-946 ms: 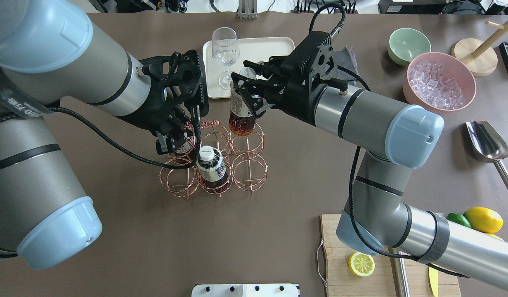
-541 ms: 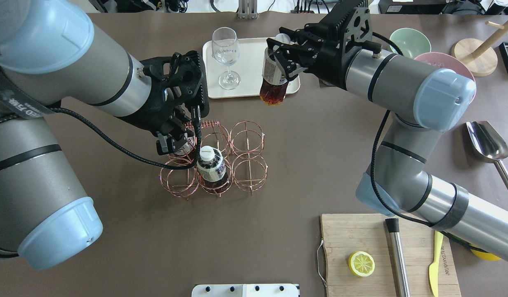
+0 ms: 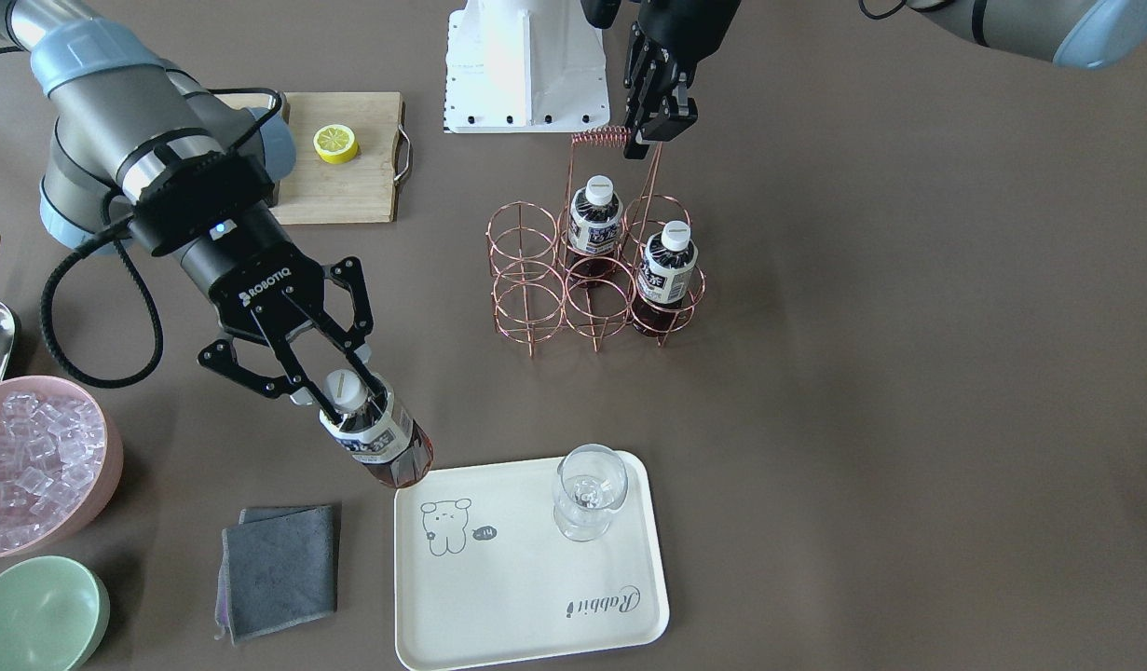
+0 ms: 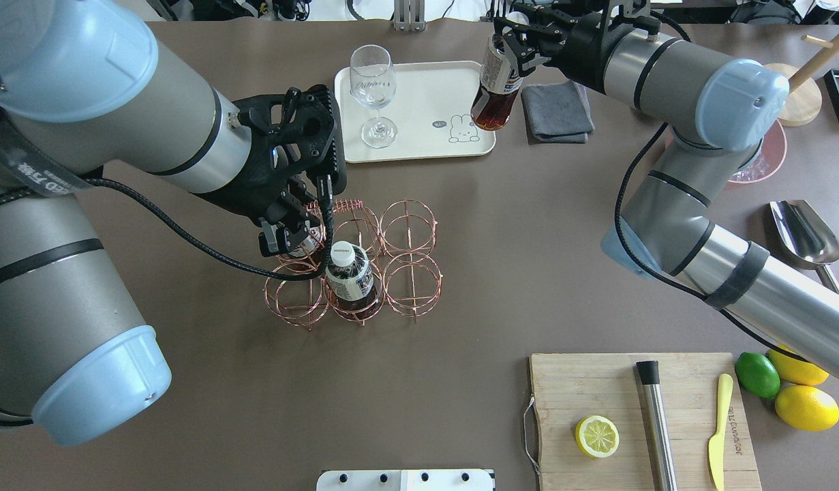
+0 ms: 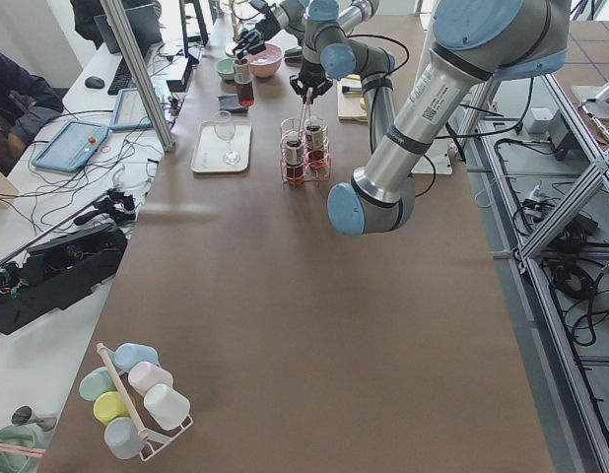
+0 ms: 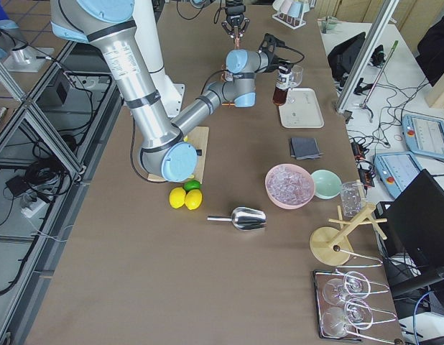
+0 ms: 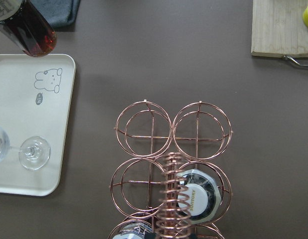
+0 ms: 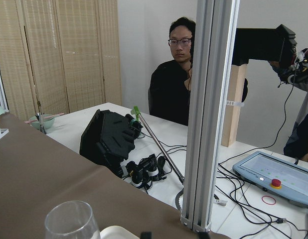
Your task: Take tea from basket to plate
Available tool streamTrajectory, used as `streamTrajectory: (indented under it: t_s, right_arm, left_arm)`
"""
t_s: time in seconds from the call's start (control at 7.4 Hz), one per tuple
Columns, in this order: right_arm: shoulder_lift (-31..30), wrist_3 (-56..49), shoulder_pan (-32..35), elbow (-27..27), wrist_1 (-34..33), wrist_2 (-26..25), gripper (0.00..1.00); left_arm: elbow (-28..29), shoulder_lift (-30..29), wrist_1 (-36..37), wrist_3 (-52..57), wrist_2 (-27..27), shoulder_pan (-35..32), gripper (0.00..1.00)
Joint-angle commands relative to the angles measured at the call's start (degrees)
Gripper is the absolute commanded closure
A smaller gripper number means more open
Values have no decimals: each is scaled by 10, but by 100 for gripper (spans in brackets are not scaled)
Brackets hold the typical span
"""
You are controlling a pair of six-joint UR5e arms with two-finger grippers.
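My right gripper [image 3: 342, 395] [image 4: 513, 49] is shut on the neck of a tea bottle [image 3: 379, 442] [image 4: 494, 92]. It holds the bottle tilted in the air at the edge of the cream plate [image 3: 517, 596] [image 4: 419, 92] by the bear drawing; the bottle also shows in the left wrist view [image 7: 30, 34]. The copper wire basket [image 3: 528, 280] [image 4: 411, 273] holds two more tea bottles [image 3: 593, 219] [image 3: 666, 266]. My left gripper [image 3: 652, 135] [image 4: 290, 235] is shut on one end of the basket's coiled handle [image 3: 599, 138] [image 7: 169, 199].
A clear glass [image 3: 587, 489] [image 4: 373, 88] stands on the plate. A grey cloth [image 3: 279, 568] lies beside the plate, with a pink bowl of ice [image 3: 33, 461] and a mint bowl [image 3: 37, 610] beyond. A cutting board [image 4: 637, 423] and a metal scoop [image 4: 804, 235] lie on my right.
My right arm carried the tea bottle from above the basket, away and to the right, to the plate's bear-side edge. The left gripper and basket stayed put.
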Motion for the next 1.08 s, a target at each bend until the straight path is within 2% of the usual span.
streamTrajectory:
  t_s: [0.0,0.54,0.68,0.95]
  right_arm:
    - [62,22,9,-127,82,6,100]
    - [154,22,-2,-242,82,-32,100]
    - [157,22,-11,-254,81,-46,100]
    - [158,20,-19,-282,82,-69,100]
  left_arm:
    - [-7,-1,10,1,22,-13,100]
    - [-28,-1,33,4,20,-53,100]
    - [-28,4,33,25,-9,-79,100]
    - [-28,55,32,102,-86,-167,100]
